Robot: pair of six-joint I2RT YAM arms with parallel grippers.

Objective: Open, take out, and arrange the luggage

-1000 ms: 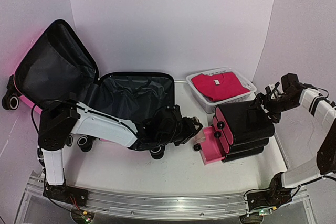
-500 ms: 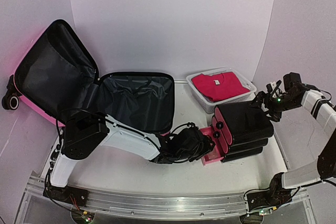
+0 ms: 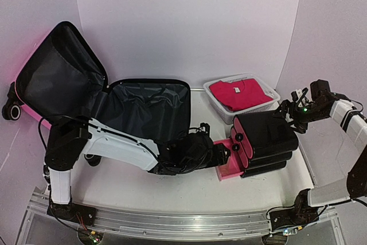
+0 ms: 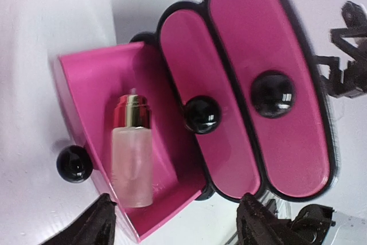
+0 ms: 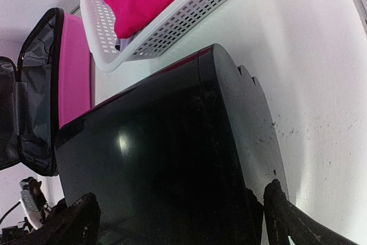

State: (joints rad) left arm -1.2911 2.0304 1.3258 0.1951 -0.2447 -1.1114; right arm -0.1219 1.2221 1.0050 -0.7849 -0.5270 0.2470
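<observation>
The luggage (image 3: pixel 146 110) lies open at the left. Its black-lined base is flat, and its lid (image 3: pixel 57 73) stands up against the left wall. Its pink shell (image 5: pixel 74 67) also shows in the right wrist view. My left gripper (image 3: pixel 221 154) (image 4: pixel 178 228) is open just in front of a pulled-out pink drawer (image 4: pixel 92 84), where a frosted bottle with a red-gold cap (image 4: pixel 132 156) lies free. My right gripper (image 3: pixel 288 113) (image 5: pixel 178 222) is open, its fingers wide astride the back of the black drawer chest (image 5: pixel 160 153).
The drawer chest (image 3: pixel 266 136) has pink fronts with black knobs (image 4: pixel 200 114). A white mesh basket (image 3: pixel 269 102) holding a red garment (image 3: pixel 238 93) stands behind it. The luggage's wheels (image 3: pixel 10 110) rest against the left wall.
My left arm shifted only slightly at the open pink drawer. Its jaws have widened, and the bottle now lies loose in the drawer. The right arm has hardly moved.
</observation>
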